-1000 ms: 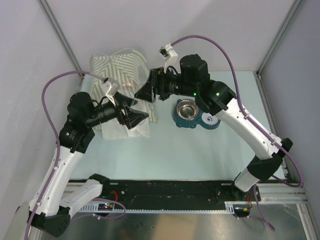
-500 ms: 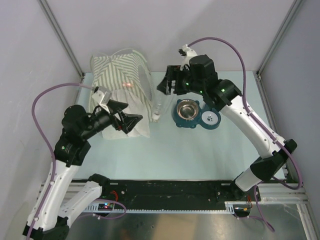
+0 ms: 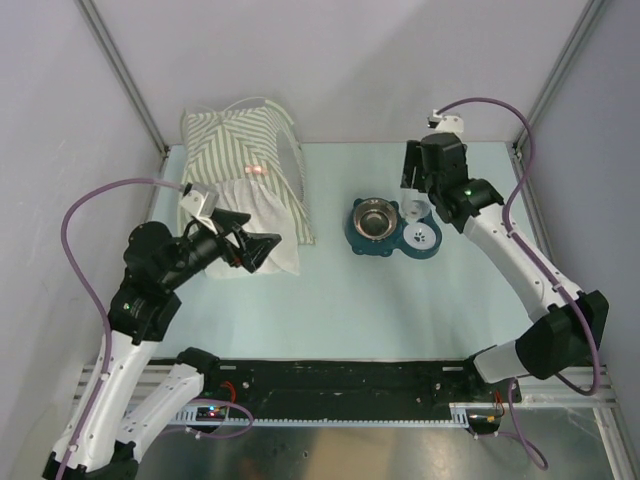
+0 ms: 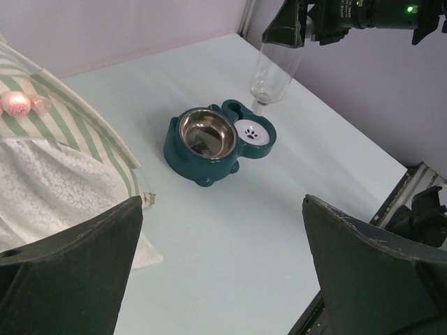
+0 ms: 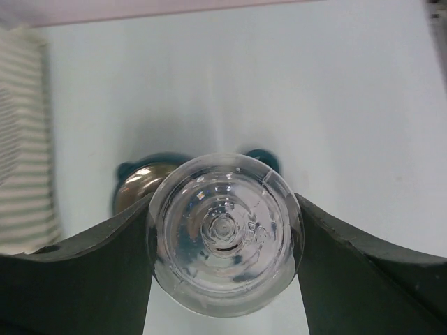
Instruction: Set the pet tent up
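While the olive-grey and white striped fabric pet tent (image 3: 240, 150) sits at the pale bench's (image 3: 400, 300) far left, the left gripper (image 3: 262, 248) holds its fingers (image 4: 63, 279) wide beside the tent's sheer flap. The right gripper (image 3: 412, 190) fingers (image 5: 70, 279) clasp a clear plastic bottle (image 4: 274, 73) over a teal two-bowl feeder (image 4: 188, 157).

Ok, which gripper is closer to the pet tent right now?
Left. The left gripper is open at the pet tent's near white edge. The right gripper is off to the tent's right, above the teal feeder, holding a clear bottle.
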{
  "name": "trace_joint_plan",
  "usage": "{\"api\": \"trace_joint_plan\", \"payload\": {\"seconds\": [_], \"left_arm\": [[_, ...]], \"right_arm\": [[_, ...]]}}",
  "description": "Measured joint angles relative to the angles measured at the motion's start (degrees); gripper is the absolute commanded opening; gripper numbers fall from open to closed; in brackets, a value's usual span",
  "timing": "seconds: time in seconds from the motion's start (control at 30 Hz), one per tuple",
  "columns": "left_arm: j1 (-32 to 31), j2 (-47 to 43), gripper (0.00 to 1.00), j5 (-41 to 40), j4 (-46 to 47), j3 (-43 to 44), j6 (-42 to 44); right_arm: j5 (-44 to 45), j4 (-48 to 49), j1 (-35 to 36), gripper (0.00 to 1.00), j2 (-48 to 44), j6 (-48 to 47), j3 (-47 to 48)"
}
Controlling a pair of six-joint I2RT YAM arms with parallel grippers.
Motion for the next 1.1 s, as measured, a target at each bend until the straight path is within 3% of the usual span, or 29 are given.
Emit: {"api": "trace_joint_plan", "payload": {"seconds": [0.3,0.63,1.1], "left_arm": [[0.0,-0.1,1.0,-1.9,-0.4,-1.5,-0.8],[0.0,0.1,1.0,-2.5,-0.4,-1.7,-0.9],[0.0,1.4,1.0,-2.9,-1.6,-1.7,-1.3]], "right_arm": [[8.2,9.9,-4.2,0.36,0.9,-4.2,-6.4],[8.8,21.6,-8.1,0.35,6.7,-4.6,-8.1],[7.7,28.6,-8.4,0.34,12.1,-4.6,-9.8]]}}
